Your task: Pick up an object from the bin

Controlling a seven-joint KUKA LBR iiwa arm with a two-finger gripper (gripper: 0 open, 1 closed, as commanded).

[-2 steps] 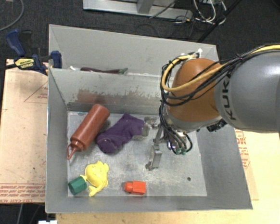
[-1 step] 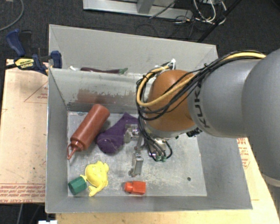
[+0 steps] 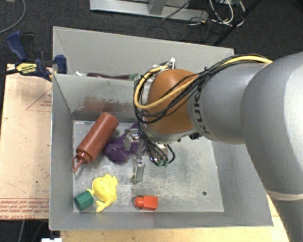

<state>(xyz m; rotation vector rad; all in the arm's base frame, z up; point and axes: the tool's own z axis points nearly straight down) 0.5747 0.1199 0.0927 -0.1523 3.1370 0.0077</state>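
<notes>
This is looking like a robotics lab: a grey industrial arm point(image 3: 257, 100) is hanging over a metal bin point(image 3: 61, 137) sitting on a light wooden board, with loose cables point(image 3: 223, 8) trailing at 1 o'clock.

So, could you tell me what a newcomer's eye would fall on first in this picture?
The big grey arm with its orange wrist cover, reaching in from the right, dominates; its hand hangs low near the bin's middle, beside a purple lump. After that, the red-brown squeeze bottle lying slanted at the left and the bright yellow toy near the front left corner stand out.
</notes>
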